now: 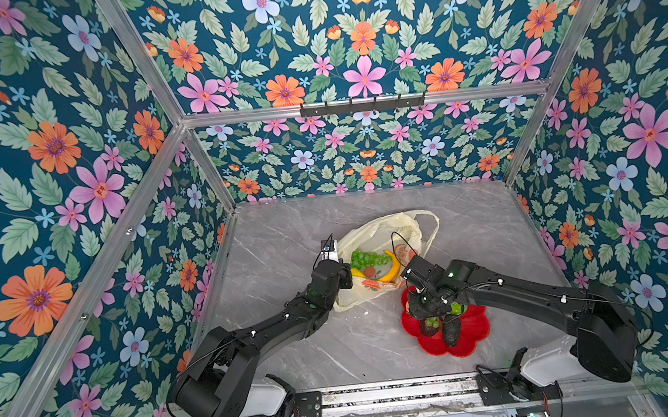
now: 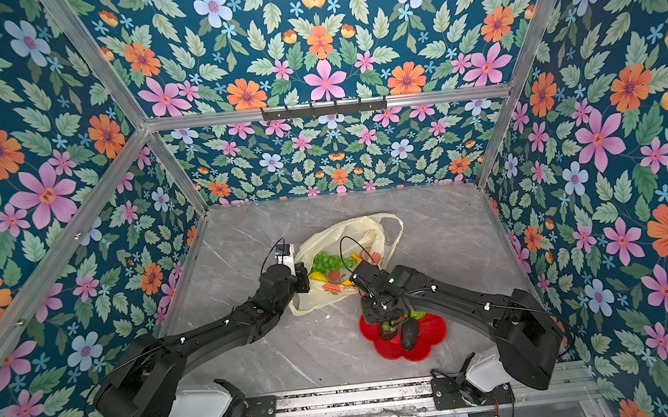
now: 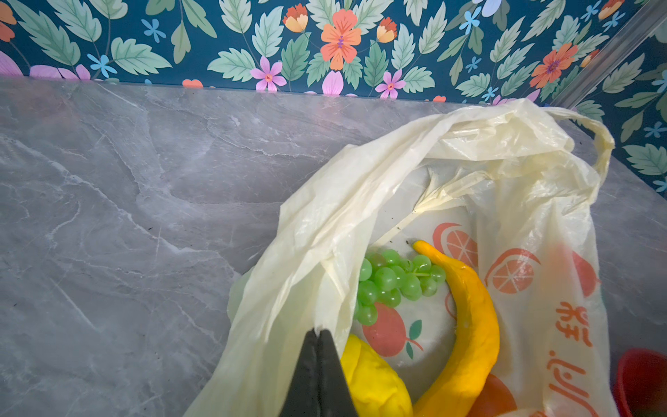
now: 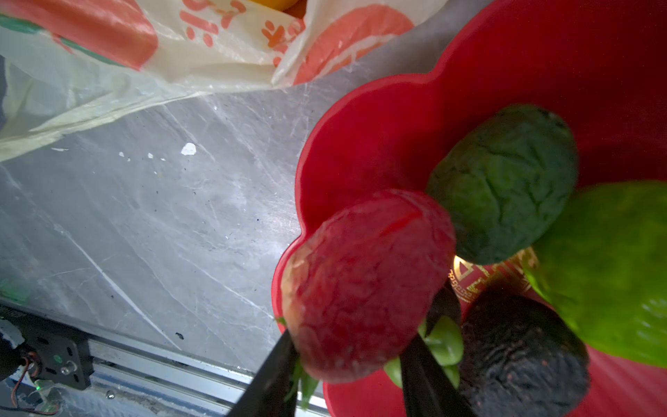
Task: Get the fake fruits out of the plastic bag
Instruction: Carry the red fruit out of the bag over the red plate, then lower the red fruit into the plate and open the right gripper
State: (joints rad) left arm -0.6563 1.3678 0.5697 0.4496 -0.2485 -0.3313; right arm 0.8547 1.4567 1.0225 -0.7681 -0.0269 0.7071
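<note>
Reaching forward, we pinch the bag point(image 3: 505, 151) by its rim in the closed left gripper point(image 3: 317, 335); wrist down, the right gripper point(image 4: 350, 343) clamps the peach point(image 4: 364, 285) over the plate point(image 4: 379, 119). Banana point(image 3: 469, 325) and grapes point(image 3: 393, 281) lie in the bag.

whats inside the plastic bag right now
Inside the plastic bag lie a green grape bunch, a yellow banana and a yellow lemon. Film folds and the left fingers cover the rest, so more fruit there cannot be ruled out.

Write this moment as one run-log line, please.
left gripper: shut on plastic bag rim | right gripper: holding peach above red plate | in bag: banana, grapes, lemon | on plate: avocado
</note>
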